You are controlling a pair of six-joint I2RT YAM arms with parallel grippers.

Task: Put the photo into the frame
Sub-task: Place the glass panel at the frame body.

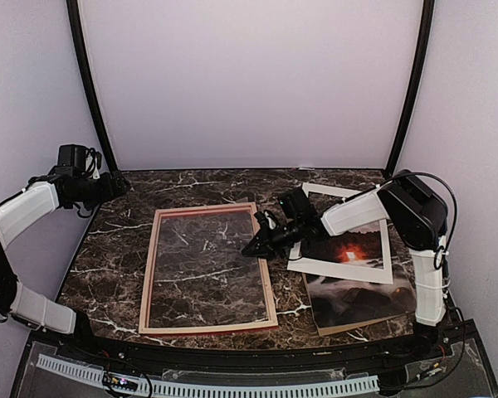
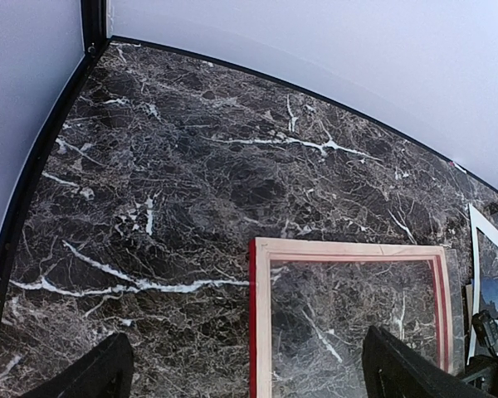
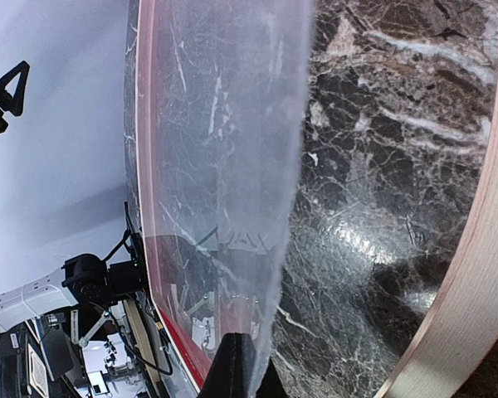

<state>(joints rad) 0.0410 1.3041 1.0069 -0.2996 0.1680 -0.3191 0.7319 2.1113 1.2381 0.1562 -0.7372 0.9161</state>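
The photo [image 1: 361, 294] lies right of the frame [image 1: 147, 274], partly under the white mat [image 1: 342, 272]. Our right claw [image 1: 251, 249] pinches the clear sheet [image 3: 224, 166]; our left claw [image 1: 120, 184] gapes wide. We should lift it slowly, without bending.

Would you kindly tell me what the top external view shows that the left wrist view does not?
Only the top view shows the whole frame, the photo with its orange glow and the left arm. Only the left wrist view shows the left pincer standing open. Both show the white mat and marble table.
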